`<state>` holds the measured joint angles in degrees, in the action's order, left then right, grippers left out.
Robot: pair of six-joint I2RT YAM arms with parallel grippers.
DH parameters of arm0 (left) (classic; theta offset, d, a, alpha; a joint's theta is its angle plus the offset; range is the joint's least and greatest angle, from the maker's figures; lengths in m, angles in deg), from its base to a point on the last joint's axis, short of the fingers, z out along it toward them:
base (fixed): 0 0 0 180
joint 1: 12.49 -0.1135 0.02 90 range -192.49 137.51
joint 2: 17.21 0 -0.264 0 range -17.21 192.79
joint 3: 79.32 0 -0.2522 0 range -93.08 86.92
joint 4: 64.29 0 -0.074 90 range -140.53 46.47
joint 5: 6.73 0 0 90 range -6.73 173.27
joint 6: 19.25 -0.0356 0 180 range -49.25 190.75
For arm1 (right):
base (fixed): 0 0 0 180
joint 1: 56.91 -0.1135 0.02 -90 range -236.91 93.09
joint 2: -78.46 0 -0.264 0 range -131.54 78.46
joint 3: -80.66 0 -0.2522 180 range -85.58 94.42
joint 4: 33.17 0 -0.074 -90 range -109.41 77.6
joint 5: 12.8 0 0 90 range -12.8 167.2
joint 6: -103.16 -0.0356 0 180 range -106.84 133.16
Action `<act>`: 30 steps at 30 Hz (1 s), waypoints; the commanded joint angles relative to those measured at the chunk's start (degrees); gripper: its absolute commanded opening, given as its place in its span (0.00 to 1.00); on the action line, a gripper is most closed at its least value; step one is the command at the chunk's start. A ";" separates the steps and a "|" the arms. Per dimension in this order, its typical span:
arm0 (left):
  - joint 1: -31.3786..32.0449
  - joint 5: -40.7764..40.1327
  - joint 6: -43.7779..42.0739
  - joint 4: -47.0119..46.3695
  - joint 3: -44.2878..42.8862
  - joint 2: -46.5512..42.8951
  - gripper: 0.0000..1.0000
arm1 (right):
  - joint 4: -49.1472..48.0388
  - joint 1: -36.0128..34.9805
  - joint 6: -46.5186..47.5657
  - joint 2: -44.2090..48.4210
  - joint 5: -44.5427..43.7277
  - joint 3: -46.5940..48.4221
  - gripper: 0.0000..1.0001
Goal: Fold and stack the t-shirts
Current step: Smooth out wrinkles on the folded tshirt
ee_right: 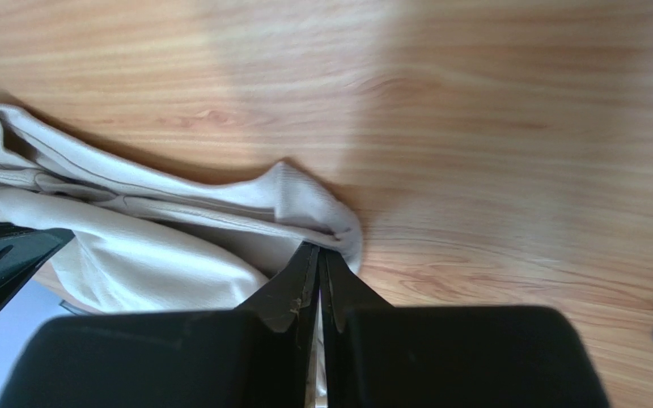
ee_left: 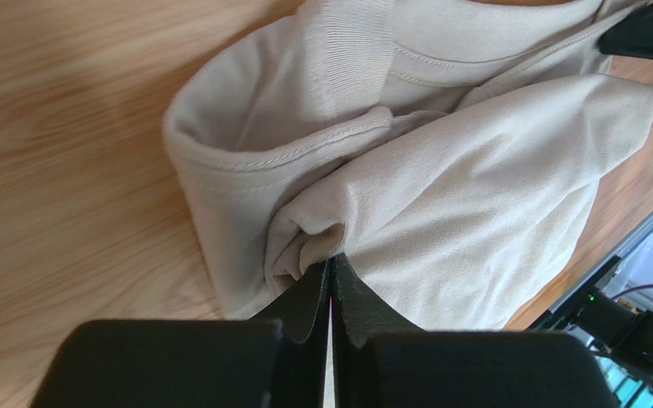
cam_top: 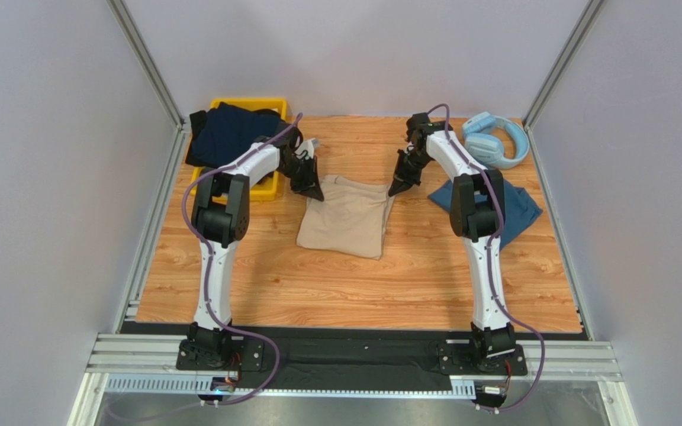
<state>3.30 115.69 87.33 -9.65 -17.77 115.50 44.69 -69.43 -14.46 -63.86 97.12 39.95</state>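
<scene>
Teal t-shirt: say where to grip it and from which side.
Probably the near corner of the teal t-shirt, from above on the robot's side: it lies flat, so its pointed corners offer the only free edge, and the headphones crowd its far side.

The beige t-shirt [ee_left: 475, 187] is matt soft cloth; the table [cam_top: 318, 284] looks smooth wood-grain, perhaps laminate.

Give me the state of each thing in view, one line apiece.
beige t-shirt: partly folded, pinched at the far right corner.
left tool: shut, tips resting against beige t-shirt.
right tool: shut on beige t-shirt.
teal-blue t-shirt: lying flat, untouched.
dark navy t-shirt: bunched, spilling over the yellow bin.
headphones: lying flat, untouched.
</scene>
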 commanded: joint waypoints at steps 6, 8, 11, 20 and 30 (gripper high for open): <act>-4.45 -5.89 -1.37 0.69 0.88 -4.90 0.13 | -2.75 3.46 -0.42 6.34 0.98 0.16 0.06; -4.45 -4.57 -0.76 0.78 0.80 -6.22 0.16 | -3.36 3.46 -0.95 8.36 2.48 -1.51 0.08; -4.45 -1.42 0.73 0.95 0.45 -8.51 0.21 | -6.69 3.46 -2.43 13.37 6.08 -8.62 0.17; -4.45 2.12 3.20 2.27 4.91 -17.29 0.30 | -15.66 1.27 -2.88 21.12 14.53 -31.89 0.30; -4.28 3.52 3.54 0.43 21.00 -26.26 0.30 | -38.15 0.30 -10.35 18.14 25.32 -44.85 0.35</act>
<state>-1.20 117.31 89.80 -8.27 -0.65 93.22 20.78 -69.16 -21.04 -44.80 116.81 -2.73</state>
